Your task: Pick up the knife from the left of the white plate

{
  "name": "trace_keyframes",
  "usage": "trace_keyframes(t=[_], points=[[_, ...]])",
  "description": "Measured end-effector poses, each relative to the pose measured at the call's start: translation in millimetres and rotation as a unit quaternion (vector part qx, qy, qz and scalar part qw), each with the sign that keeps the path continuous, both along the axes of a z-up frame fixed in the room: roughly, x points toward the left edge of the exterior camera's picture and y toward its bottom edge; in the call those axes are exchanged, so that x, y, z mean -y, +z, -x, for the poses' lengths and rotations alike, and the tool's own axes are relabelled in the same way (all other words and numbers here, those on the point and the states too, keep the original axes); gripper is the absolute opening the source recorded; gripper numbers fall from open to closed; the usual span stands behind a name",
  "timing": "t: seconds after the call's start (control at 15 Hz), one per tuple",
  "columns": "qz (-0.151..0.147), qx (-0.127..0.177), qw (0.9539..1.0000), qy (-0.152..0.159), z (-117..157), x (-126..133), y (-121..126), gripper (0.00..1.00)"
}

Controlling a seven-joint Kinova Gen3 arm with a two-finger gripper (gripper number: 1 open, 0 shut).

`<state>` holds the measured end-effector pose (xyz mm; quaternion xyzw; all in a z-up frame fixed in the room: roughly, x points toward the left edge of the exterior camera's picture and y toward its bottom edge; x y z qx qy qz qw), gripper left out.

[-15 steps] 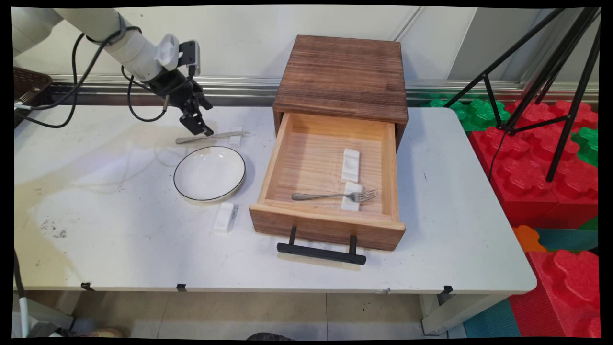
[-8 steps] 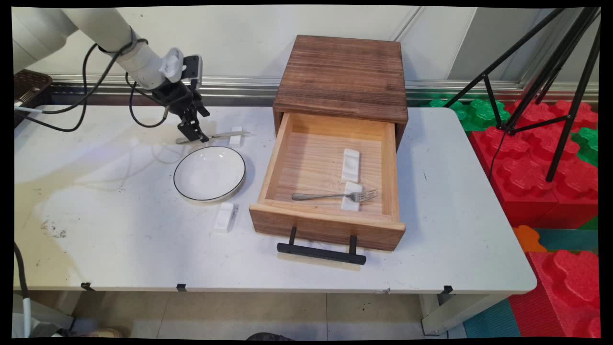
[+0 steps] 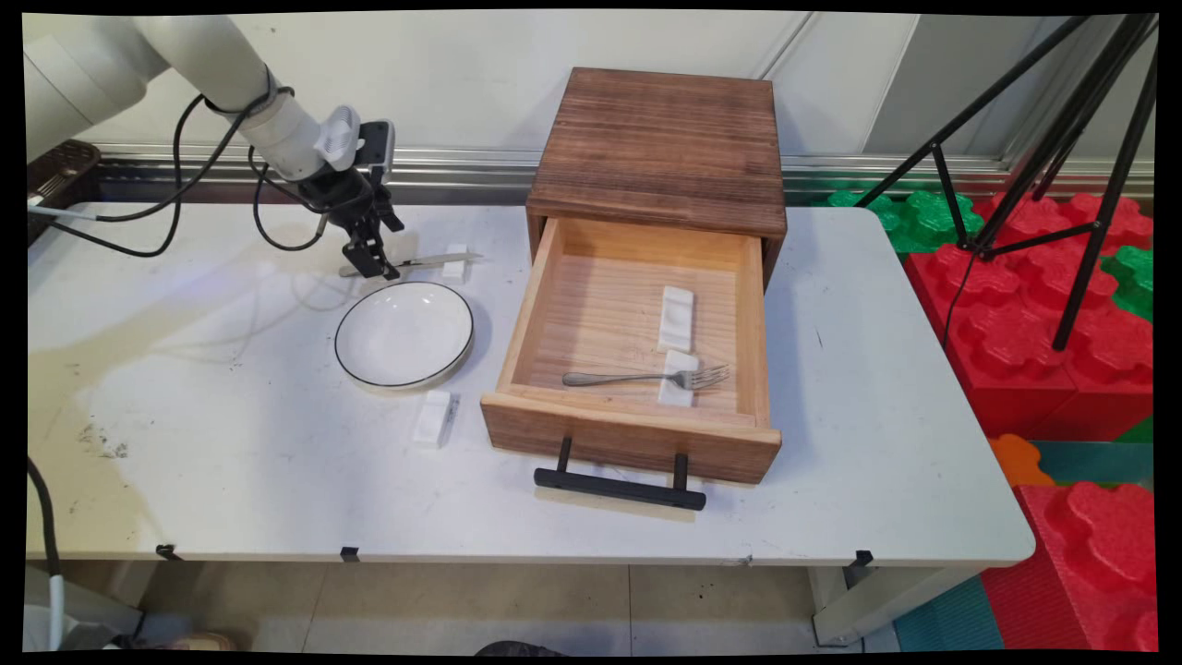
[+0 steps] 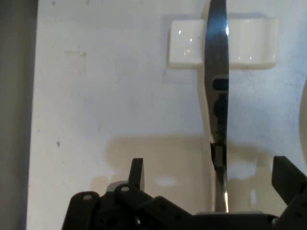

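The black two-finger gripper (image 3: 371,263), fingers spread apart, straddles the handle of the flat steel knife (image 4: 217,96) near the white table (image 3: 231,443)'s far edge. The blade rests on a small white ceramic rest (image 4: 187,43); an off-centre pinch could tip it off. The black-rimmed white plate (image 3: 404,333) crowds the near side; leftward lies open.

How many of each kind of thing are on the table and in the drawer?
Knife: 1
Fork: 1
Plate: 1
White rests: 4
Wooden drawer box: 1
Total: 8
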<state>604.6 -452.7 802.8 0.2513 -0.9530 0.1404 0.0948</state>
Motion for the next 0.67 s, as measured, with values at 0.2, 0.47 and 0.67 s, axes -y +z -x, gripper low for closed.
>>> trace_keyframes(t=[0.2, 0.47, 0.67], points=[[-0.004, 0.003, 1.0000, -0.004, -2, 3, -6, 1.00], [-0.008, 0.004, 0.9999, -0.007, -5, 5, -11, 0.00], [-0.010, 0.004, 0.9999, -0.008, -7, 6, -14, 0.00]])
